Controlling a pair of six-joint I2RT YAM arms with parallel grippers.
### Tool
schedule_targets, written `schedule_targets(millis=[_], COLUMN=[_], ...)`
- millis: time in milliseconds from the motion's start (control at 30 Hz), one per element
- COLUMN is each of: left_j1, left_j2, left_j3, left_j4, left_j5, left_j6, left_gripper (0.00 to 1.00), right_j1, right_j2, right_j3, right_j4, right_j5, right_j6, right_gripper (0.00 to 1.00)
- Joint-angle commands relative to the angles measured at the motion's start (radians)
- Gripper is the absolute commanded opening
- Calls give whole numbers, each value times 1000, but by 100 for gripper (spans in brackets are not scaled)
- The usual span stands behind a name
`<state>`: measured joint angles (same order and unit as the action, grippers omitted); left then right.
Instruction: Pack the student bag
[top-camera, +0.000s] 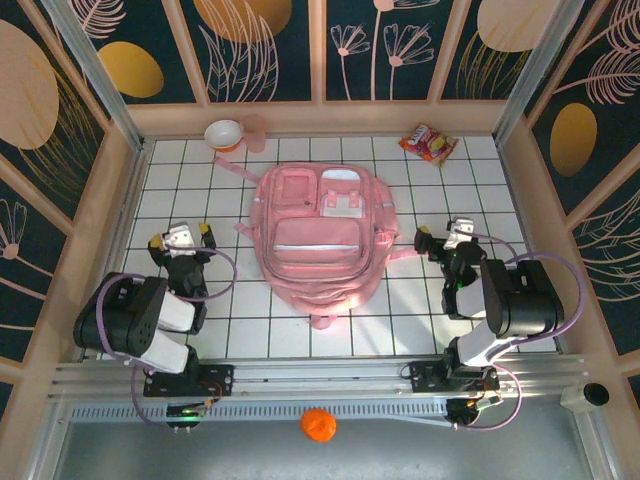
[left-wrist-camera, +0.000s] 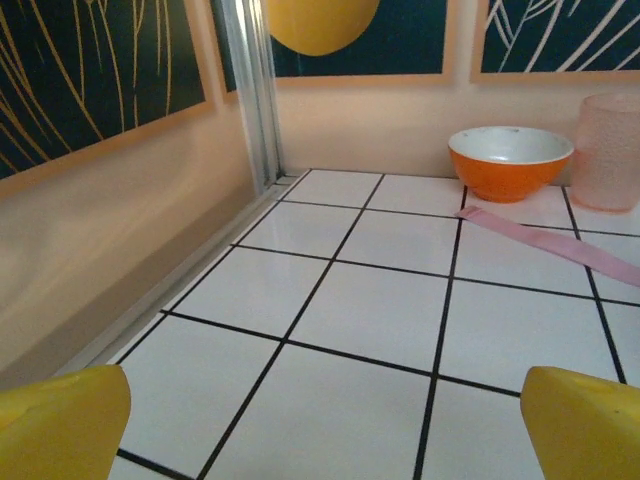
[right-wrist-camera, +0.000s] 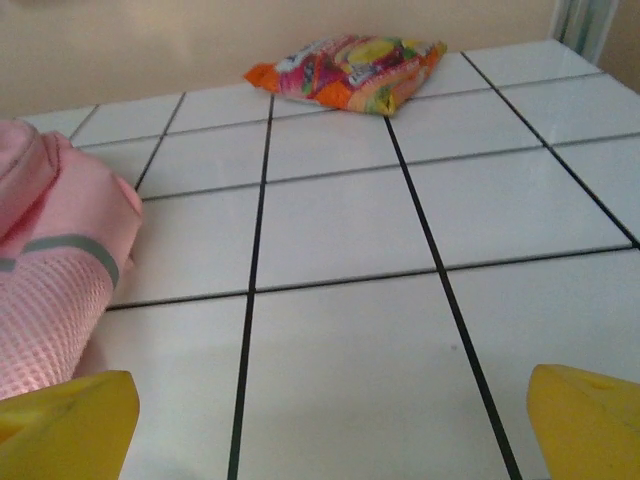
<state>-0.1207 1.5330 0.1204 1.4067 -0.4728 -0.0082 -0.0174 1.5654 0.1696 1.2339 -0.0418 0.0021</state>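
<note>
Student bag (top-camera: 318, 240) mid-table; left wrist sees bowl (left-wrist-camera: 510, 160), right wrist snack packet (right-wrist-camera: 345, 72); jaws apart.

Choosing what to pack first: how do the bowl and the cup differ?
The bowl is orange outside and white inside; the cup is pale pink and textured. The bowl is low and wide; the cup is taller and narrower. Both stand upright, side by side near the back wall.
</note>
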Motion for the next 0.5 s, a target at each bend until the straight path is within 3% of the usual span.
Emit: schedule_targets(millis=[0, 467], left_j1=[80, 91], left_j2=[-12, -15], left_j3=[104, 94], left_j4=[-106, -95], left_j5=[150, 161], left_j6=[-98, -107], left_gripper=[99, 99], right_j1=[-33, -32], right_j2=[0, -1], right_j3=[55, 55], right_j4=[84, 85], right_j5=[-37, -33], right_j6=[15, 13], right_gripper=[99, 99])
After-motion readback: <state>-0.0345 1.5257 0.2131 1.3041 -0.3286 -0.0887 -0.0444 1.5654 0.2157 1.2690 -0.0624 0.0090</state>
